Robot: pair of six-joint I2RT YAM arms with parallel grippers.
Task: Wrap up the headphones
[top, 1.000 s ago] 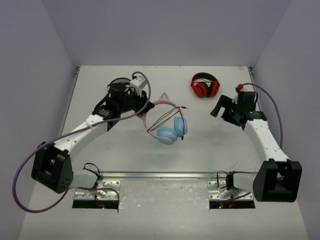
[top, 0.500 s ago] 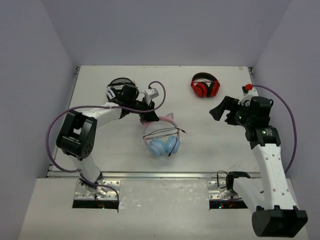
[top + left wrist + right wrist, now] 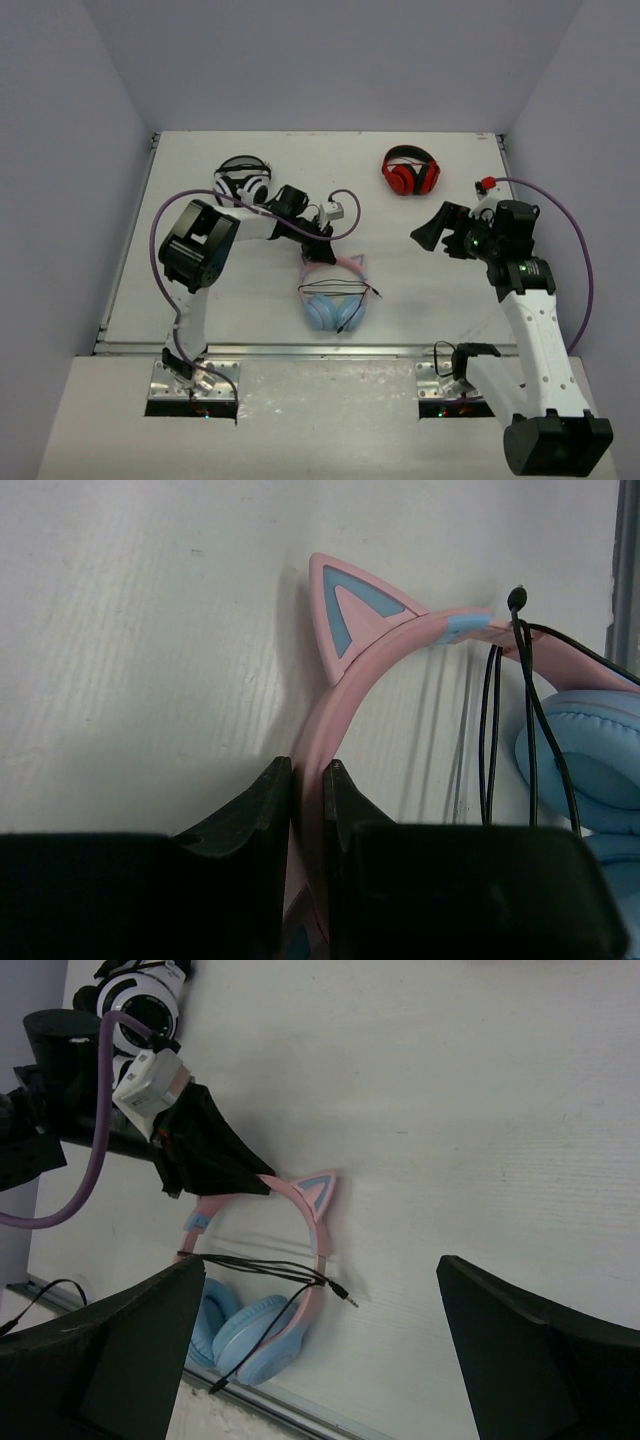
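The headphones [image 3: 331, 298] have a pink cat-ear headband and light blue earcups and sit near the table's front middle. My left gripper [image 3: 318, 253] is shut on the top of the pink headband [image 3: 372, 645], beside one cat ear, as the left wrist view [image 3: 308, 772] shows. The thin black cable [image 3: 348, 291] lies in loops across the headband and hangs over the earcups [image 3: 250, 1335], its plug [image 3: 343, 1295] sticking out to the right. My right gripper [image 3: 432, 233] is open and empty, raised to the right of the headphones, which lie between its fingers in the right wrist view [image 3: 322, 1265].
White-and-black headphones [image 3: 243, 183] lie at the back left, just behind my left arm. Red-and-black headphones [image 3: 410, 172] lie at the back right. The table's front metal rail [image 3: 330, 350] runs just below the blue earcups.
My left gripper has lowered the headphones toward the front and right, still holding the headband. My right arm has lifted and turned its gripper left toward them.
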